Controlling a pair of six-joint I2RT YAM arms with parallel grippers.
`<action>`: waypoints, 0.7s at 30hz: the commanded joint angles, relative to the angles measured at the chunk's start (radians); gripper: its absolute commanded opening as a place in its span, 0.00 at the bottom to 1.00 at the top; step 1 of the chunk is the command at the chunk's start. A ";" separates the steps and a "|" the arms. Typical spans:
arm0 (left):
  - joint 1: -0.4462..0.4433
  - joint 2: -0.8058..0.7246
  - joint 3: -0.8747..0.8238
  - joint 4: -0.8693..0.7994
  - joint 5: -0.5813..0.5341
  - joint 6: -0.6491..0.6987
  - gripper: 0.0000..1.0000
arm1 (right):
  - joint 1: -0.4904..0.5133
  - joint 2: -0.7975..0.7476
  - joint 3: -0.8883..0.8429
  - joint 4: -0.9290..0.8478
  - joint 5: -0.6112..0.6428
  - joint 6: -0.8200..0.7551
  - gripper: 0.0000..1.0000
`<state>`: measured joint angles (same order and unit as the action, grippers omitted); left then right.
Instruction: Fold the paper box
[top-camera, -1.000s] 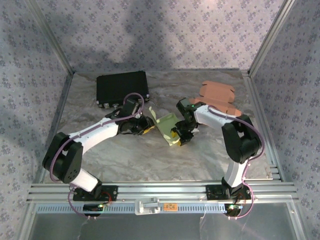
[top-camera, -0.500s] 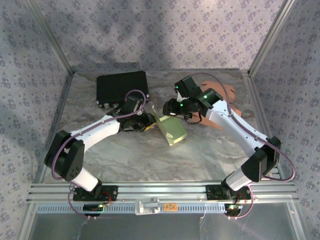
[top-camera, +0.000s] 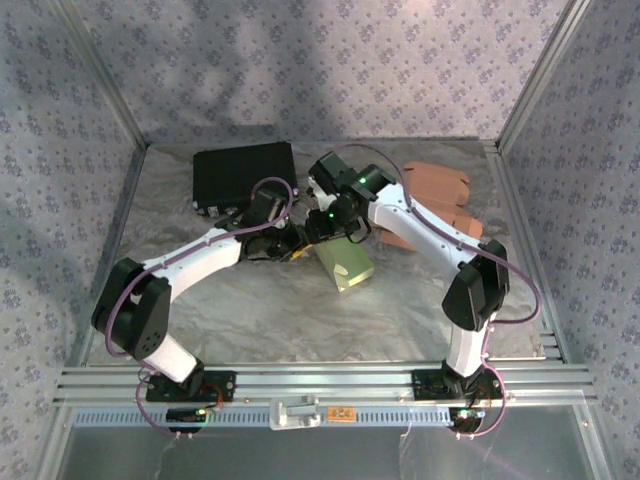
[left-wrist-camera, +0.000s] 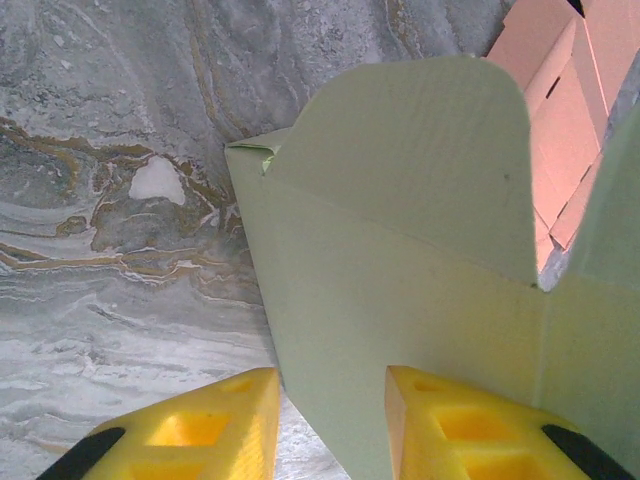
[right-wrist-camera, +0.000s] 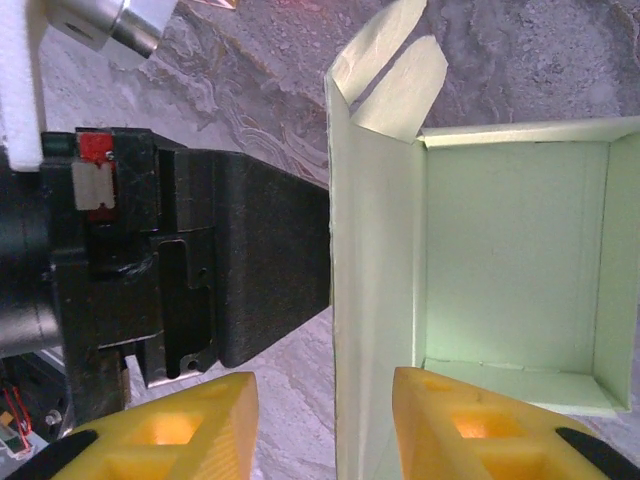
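The pale green paper box (top-camera: 345, 264) is seen near the middle of the marbled table (top-camera: 270, 315), between the two grippers. Its empty interior is shown from above in the right wrist view, and two rounded flaps are raised at one corner.

The right gripper (right-wrist-camera: 322, 388) is set astride one wall of the box. One yellow finger (right-wrist-camera: 165, 430) is placed outside it, over the table, and the other is placed inside, over the box floor. The jaws are held moderately wide. A strip of table is seen between the outer finger and the wall, so the wall is not clamped.

The left gripper (left-wrist-camera: 330, 382) is brought up to the outer face of that same wall, and its black body is seen meeting the wall in the right wrist view. Its jaws are parted by a moderate gap, into which the wall's edge runs. One finger is seen in front of the green wall, the other over the table, with marble visible between it and the edge. Nothing is gripped; whether the fingertips touch the wall cannot be told.

Pink cardboard blanks (top-camera: 440, 195) are laid beyond the box, and a black case (top-camera: 245, 175) is set at the far left, apart from it.
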<state>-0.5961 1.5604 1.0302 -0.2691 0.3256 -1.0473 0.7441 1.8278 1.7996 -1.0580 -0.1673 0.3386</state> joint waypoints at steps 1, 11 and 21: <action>-0.004 0.008 0.030 -0.015 0.000 0.021 0.34 | 0.006 0.030 0.039 -0.058 0.029 -0.021 0.38; -0.006 0.005 0.056 -0.050 -0.009 0.043 0.35 | 0.005 0.079 0.092 -0.065 0.059 0.042 0.10; -0.008 -0.167 0.126 -0.306 -0.208 0.126 0.42 | -0.024 0.033 0.110 -0.039 0.145 0.416 0.00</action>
<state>-0.5980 1.4925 1.1080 -0.4477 0.2184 -0.9760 0.7353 1.8927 1.8713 -1.0924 -0.0822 0.5571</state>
